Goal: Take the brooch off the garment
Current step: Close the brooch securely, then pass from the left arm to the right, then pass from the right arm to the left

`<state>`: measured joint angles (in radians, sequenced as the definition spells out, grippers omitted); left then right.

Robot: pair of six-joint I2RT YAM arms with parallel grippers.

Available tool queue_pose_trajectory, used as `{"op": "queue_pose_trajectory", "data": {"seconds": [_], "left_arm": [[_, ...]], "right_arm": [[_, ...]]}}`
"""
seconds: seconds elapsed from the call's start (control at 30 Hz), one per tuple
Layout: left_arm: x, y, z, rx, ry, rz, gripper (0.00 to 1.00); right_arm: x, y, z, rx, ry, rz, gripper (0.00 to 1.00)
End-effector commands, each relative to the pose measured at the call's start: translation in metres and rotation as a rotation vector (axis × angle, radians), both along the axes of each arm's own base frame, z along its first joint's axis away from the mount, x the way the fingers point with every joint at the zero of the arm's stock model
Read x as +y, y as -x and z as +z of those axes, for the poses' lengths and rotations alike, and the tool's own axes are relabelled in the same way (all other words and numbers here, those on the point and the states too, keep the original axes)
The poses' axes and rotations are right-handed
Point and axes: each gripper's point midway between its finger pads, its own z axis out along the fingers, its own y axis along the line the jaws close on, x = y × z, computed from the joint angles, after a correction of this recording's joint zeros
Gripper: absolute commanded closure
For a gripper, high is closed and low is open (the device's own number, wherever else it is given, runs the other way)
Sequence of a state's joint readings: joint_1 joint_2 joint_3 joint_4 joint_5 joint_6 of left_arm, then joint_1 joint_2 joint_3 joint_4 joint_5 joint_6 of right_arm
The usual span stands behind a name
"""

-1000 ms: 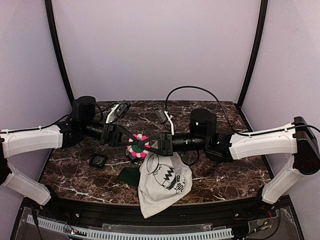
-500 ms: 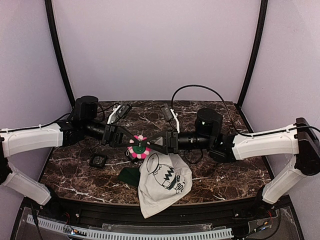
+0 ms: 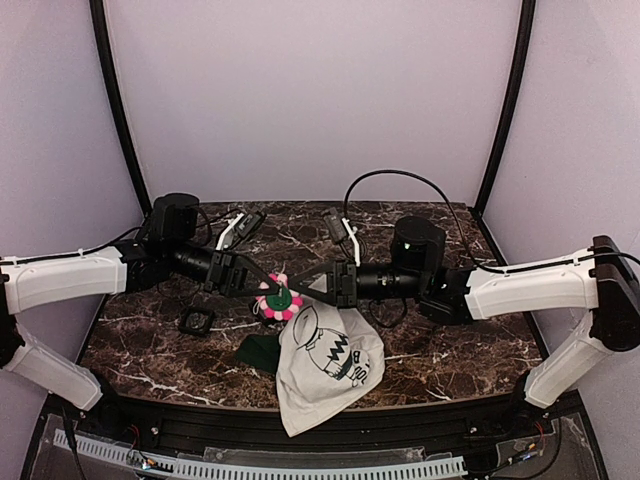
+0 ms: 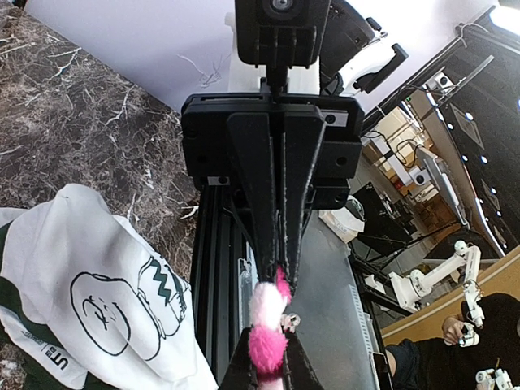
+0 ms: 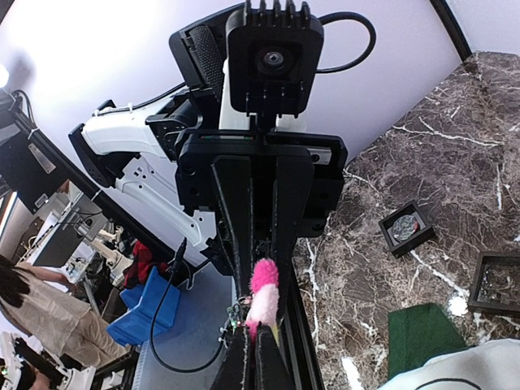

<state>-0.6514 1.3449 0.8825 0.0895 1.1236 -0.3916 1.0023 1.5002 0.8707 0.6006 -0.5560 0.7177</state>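
- The right gripper (image 3: 292,287), spread a moment ago, now clamps the brooch (image 3: 277,302).
- The left gripper (image 3: 268,287) pinches the same brooch.
- The garment (image 3: 322,370) lies just beside.

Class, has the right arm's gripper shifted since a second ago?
Yes: the right gripper drew back rightward, judged against the unmoved shirt.

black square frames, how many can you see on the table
2. One frame lies left of the shirt; the second frame sits nearer the green sleeve, cut off by the right wrist view's edge. Others may be hidden.
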Motion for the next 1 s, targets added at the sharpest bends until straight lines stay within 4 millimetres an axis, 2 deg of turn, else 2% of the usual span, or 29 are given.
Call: {"op": "queue_pose_trajectory", "data": {"seconds": [0.0,0.27,0.5,0.73,0.97], "left_arm": [[-0.001,0.0,0.009,-0.029,0.017,-0.002,0.99],[-0.001,-0.001,0.008,-0.02,0.009,0.004,0.83],[-0.002,-0.004,0.003,-0.012,-0.006,0.014,0.74],[-0.002,-0.005,0.005,-0.017,0.001,0.016,0.53],[-0.003,-0.006,0.004,-0.015,0.003,0.016,0.49]], "right_arm": [[0.0,-0.004,0.001,-0.01,-0.006,-0.024,1.0],[-0.017,-0.016,0.011,-0.026,-0.029,-0.133,1.0],[-0.029,-0.018,0.018,-0.03,-0.051,-0.165,1.0],[-0.027,-0.011,0.019,-0.027,-0.073,-0.122,1.0],[-0.022,-0.005,0.023,-0.025,-0.099,-0.068,1.0]]}}
